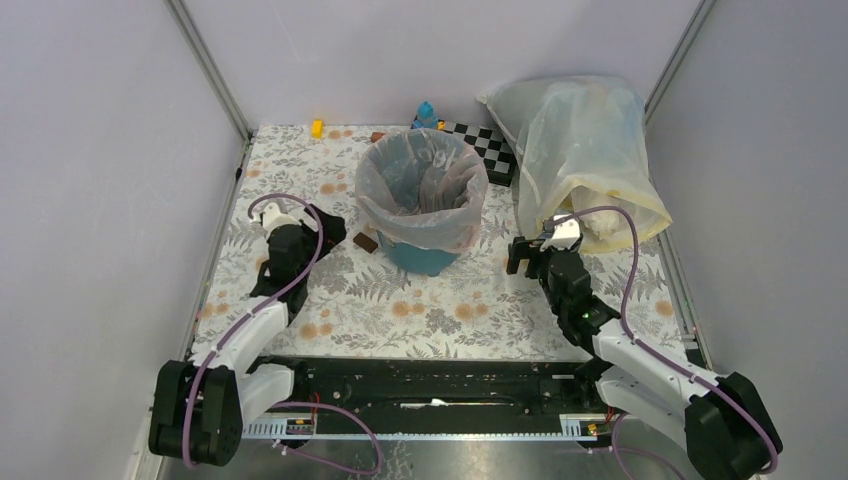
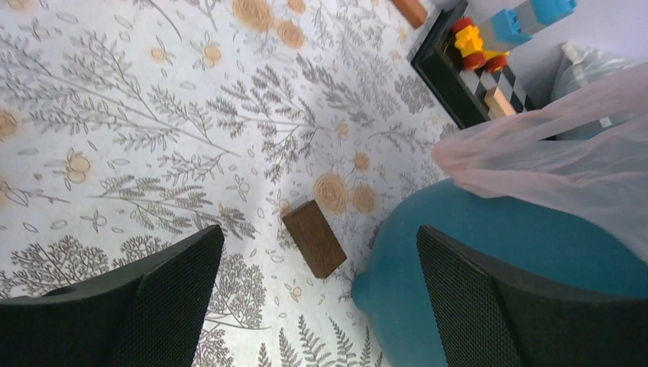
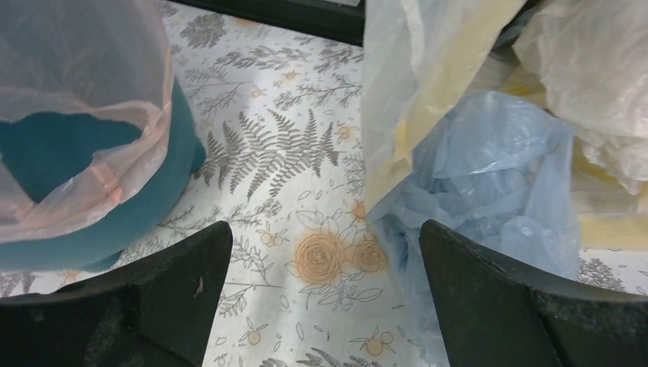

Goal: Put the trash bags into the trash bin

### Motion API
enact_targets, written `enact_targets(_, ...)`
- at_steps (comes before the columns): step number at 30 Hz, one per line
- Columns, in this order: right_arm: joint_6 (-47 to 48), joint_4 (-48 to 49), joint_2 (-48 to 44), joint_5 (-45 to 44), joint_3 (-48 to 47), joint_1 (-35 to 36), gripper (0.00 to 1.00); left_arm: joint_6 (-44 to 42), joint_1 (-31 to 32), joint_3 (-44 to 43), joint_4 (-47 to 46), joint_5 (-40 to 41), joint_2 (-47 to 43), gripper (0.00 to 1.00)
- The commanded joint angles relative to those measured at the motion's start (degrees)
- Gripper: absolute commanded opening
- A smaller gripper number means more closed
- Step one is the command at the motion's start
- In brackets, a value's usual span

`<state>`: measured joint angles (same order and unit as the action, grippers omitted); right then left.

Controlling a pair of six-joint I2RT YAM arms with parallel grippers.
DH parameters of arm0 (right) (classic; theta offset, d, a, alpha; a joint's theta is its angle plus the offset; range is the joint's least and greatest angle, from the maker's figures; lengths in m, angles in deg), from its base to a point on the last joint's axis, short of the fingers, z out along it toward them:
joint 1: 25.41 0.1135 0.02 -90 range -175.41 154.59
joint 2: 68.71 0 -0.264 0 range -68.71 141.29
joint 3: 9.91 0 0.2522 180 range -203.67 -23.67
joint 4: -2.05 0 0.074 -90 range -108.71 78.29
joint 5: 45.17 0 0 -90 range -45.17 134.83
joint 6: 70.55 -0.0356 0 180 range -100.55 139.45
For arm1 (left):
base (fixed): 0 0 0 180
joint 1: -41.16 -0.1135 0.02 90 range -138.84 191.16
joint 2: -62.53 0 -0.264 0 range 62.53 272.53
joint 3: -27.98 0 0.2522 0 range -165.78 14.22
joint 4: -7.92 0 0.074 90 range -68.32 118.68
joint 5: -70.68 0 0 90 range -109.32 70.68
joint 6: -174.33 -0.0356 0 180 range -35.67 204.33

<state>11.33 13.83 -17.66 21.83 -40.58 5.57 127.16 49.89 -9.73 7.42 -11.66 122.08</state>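
Centrally, trash bin (image 1: 425,257) upright, mouth up, axis seemingly vert.

1. No words, numbers, brand names or signs can be read in any of the three views.
2. The trash bin (image 1: 425,258) shows plain teal plastic, with nothing legible.

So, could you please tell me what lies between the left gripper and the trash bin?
A small brown block lies between the left gripper and the trash bin, close to the bin's base; the left wrist view shows it clearest.
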Motion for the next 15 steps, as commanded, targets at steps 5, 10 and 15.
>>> enact_targets(5, 3.5, 1.1, 0.0, 1.6, -0.2, -1.5, 1.0, -11.1, -0.2, 2.4, -9.2, 3.8, -4.1, 0.99)
enact_targets(10, 5.6, 4.5, 0.3, 2.3, -1.1, -6.9, 1.0, -19.5, 0.9, 2.9, -11.1, 3.9, -7.3, 0.99)
enact_targets(15, -6.4, 16.2, 2.0, 21.4, 4.4, -27.6, 1.0, -22.0, 0.9, 6.2, -14.8, 5.1, -8.3, 0.99)
